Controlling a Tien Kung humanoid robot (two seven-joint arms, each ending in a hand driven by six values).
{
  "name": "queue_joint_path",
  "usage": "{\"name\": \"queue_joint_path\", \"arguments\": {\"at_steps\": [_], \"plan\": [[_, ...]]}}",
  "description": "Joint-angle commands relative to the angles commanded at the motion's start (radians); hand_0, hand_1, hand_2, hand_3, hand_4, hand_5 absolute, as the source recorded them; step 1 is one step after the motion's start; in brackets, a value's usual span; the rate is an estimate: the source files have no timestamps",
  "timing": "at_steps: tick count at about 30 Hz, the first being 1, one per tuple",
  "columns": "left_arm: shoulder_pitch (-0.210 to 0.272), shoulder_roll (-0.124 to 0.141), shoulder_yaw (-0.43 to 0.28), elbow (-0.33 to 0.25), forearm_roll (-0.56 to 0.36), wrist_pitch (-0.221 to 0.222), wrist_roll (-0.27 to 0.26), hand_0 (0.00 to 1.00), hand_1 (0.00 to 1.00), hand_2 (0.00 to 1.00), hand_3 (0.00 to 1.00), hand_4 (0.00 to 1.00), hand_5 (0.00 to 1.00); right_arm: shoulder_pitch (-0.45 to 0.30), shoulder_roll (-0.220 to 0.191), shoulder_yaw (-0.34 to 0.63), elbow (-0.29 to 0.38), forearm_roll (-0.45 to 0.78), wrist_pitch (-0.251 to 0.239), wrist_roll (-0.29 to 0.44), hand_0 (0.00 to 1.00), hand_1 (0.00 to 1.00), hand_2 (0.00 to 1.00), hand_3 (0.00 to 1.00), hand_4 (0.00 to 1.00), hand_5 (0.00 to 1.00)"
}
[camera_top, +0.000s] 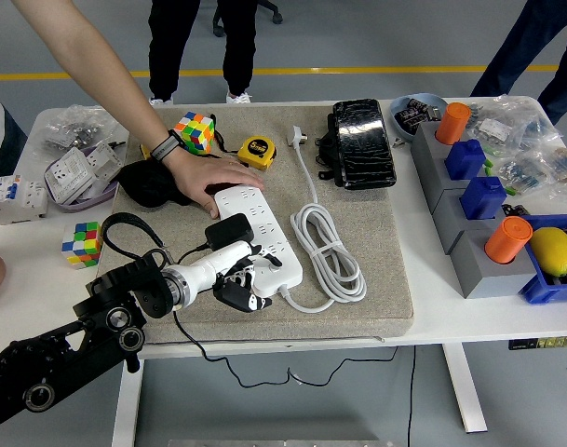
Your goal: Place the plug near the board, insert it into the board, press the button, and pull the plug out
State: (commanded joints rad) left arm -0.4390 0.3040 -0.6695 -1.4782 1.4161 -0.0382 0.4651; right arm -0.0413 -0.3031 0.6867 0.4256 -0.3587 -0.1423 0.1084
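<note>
A white power strip [266, 226] lies on the grey mat [376, 261]. A black plug [229, 229] stands on the strip's left side, seemingly seated in a socket, and its thin black cable [111, 225] loops off to the left. My left hand [240, 282] is at the strip's near end, just below the plug and apart from it. Its fingers are loosely bent and hold nothing. A person's hand [209, 180] presses on the strip's far end. My right hand is out of view.
The strip's white cord [328, 251] lies coiled to the right. A tape measure [256, 151], two colour cubes [195, 131], a black pouch [362, 142], grey blocks with coloured pegs [469, 200] and a lemon [553, 250] stand around.
</note>
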Motion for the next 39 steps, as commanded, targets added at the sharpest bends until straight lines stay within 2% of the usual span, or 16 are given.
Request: {"name": "queue_joint_path", "arguments": {"at_steps": [33,39], "plan": [[-0.003,-0.003,0.008,0.037,-0.022,-0.002,0.010,0.055,0.101,0.168,0.743,0.788,0.002,-0.005,0.006,0.012,0.004,-0.007,-0.001,0.000,0.567,0.636,0.606,0.536,0.912,0.461],[-0.003,-0.002,0.002,0.024,-0.021,0.011,-0.011,0.056,0.102,0.170,0.742,0.787,0.002,-0.005,0.006,0.015,0.005,-0.008,-0.001,0.001,0.567,0.636,0.606,0.535,0.912,0.461]]}}
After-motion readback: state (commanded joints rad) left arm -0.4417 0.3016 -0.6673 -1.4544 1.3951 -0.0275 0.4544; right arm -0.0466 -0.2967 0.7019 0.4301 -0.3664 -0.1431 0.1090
